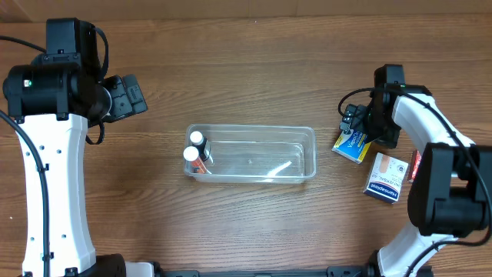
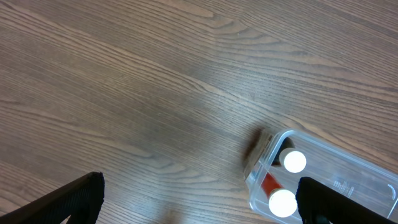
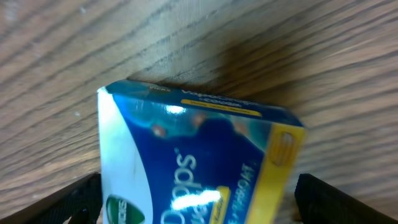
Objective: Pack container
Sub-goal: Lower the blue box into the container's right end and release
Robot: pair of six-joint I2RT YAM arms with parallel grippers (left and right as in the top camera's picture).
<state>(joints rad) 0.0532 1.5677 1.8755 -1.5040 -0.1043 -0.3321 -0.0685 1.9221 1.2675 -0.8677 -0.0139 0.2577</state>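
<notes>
The clear plastic container [image 1: 307,146] lies in the middle of the table. Two white-capped bottles [image 1: 194,146] lie at its left end; the rest of it holds nothing. It also shows in the left wrist view [image 2: 348,169] with the bottle caps [image 2: 293,161]. My left gripper [image 1: 137,96] is open and empty, above bare wood to the upper left of the container [image 2: 199,199]. My right gripper [image 1: 360,123] is open and straddles a blue and yellow box [image 1: 352,146] lying on the table right of the container. In the right wrist view the gripper [image 3: 199,202] has a finger on each side of the box [image 3: 205,143].
A white and blue box [image 1: 386,178] lies flat on the table at the right, below the blue and yellow one. A red item [image 1: 416,165] shows beside it, partly hidden by the right arm. The table is brown wood.
</notes>
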